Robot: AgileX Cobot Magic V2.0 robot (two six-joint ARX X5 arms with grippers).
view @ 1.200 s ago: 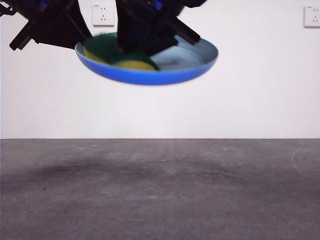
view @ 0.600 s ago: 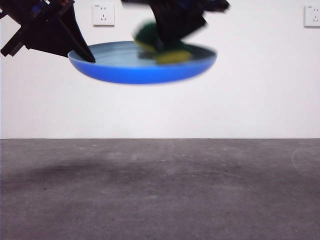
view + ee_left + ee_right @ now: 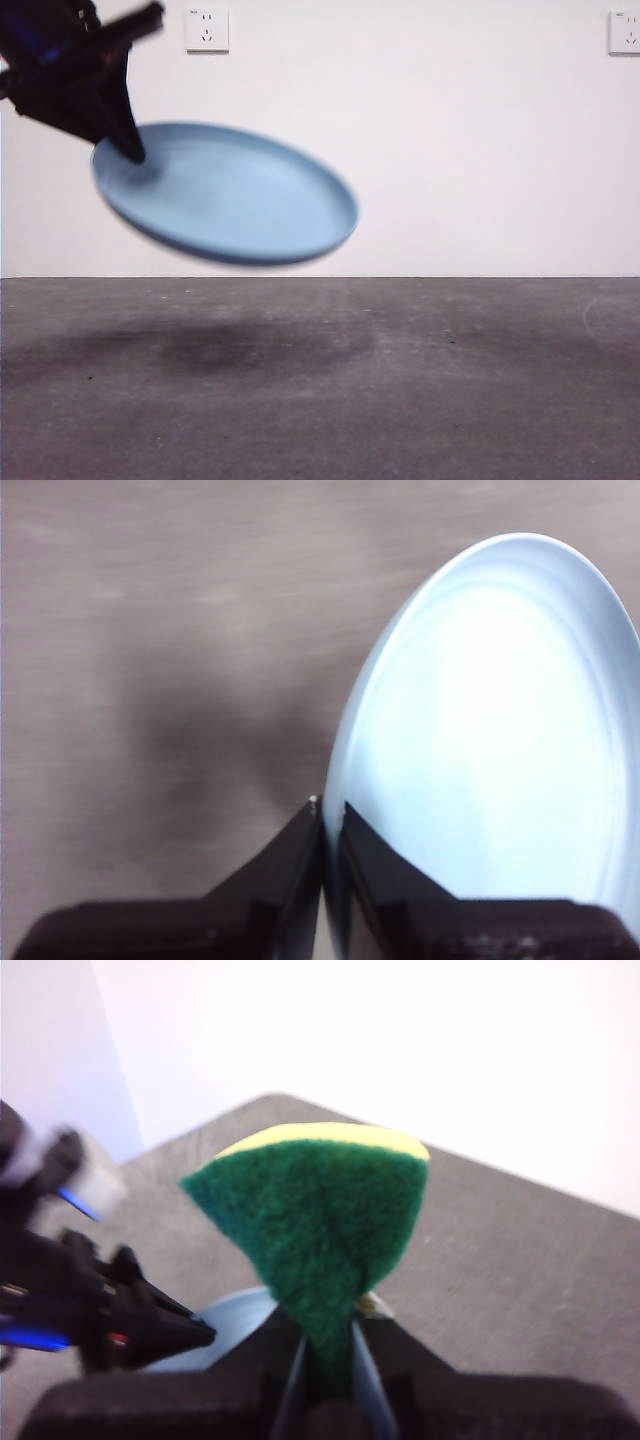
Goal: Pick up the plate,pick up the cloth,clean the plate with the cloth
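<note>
1. We see the left gripper [image 3: 327, 825] clenched on the rim of the plate [image 3: 230, 195], so the plate hangs in the air well above the table [image 3: 320, 380], tilted with its free edge lower and its hollow face turned toward the front camera.
2. Holding it by one edge leaves the whole inner face bare, which we judge is the point: a wiping tool can reach all of it.
3. The right gripper [image 3: 325, 1360] is clamped on the sponge [image 3: 315, 1220], which sticks up between its jaws with the green scouring side facing its wrist camera and a strip of yellow foam along the far edge.
4. The sponge is apart from the plate now (it does not appear in the front view at all); only a sliver of the plate and the left arm show beyond it in the right wrist view.
5. We judge both pickups done, with wiping finished.
</note>
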